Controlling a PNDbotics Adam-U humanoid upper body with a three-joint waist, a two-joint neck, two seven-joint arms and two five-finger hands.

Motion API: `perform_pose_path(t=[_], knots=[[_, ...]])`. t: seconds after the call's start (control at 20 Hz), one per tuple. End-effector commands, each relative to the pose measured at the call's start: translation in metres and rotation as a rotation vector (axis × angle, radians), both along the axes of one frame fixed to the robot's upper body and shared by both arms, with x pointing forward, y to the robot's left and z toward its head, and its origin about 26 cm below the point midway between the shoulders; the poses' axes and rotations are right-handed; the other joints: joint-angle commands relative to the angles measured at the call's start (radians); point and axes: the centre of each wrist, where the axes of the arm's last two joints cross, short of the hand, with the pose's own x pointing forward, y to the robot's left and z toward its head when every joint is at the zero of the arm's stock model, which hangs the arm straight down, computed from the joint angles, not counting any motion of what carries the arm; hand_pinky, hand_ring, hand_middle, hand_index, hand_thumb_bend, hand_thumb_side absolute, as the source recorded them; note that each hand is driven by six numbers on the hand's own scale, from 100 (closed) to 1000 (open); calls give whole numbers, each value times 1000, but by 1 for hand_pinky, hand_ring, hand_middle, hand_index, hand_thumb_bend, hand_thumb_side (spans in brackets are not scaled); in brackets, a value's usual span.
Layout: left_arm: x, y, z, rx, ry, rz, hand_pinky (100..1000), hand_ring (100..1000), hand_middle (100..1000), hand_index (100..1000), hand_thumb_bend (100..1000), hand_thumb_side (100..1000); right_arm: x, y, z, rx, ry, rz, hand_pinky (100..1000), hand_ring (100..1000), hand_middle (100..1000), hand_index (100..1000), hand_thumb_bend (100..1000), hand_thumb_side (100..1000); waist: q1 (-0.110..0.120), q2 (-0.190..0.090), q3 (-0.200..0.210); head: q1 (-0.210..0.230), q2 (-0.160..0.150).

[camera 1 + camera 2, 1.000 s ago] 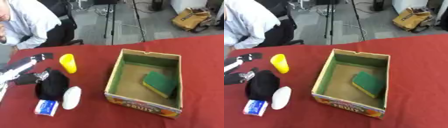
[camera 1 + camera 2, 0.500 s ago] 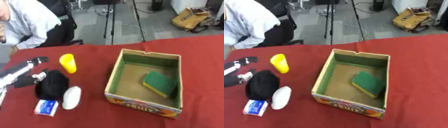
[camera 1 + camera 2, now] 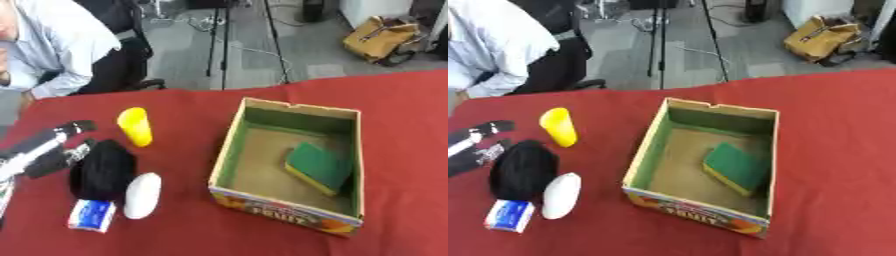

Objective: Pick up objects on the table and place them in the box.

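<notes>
A green sponge (image 3: 319, 166) is seen inside the cardboard box (image 3: 229, 145) as the left hand (image 3: 54, 147), fingers straight and holding nothing, is stretched beside a black object (image 3: 102, 169).

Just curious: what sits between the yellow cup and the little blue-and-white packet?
In the left eye view, a black lump and a white oval thing lie between the yellow cup and the packet.

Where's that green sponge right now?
The green sponge lies inside the cardboard box, on its floor toward the right wall, in the right half of the left eye view; the yellow cup stands outside, left of the box.
</notes>
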Motion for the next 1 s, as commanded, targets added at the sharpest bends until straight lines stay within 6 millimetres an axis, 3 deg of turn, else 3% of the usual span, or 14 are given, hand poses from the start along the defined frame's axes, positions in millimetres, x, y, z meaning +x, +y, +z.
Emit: perform_pose_path(t=[0.05,1.0], knots=[[1,7,12,14,-23,14,1000,1000,1000,1000,100,1000,-1,0,6,-10,-17,3,865,827,657,671,100,1000,-5,-19,-2,4,-9],[7,14,-9,71,50,49,1000,1000,1000,1000,100,1000,-1,2,5,-16,-8,10,868,828,654,665,100,1000,-3,-12,-7,13,-10]])
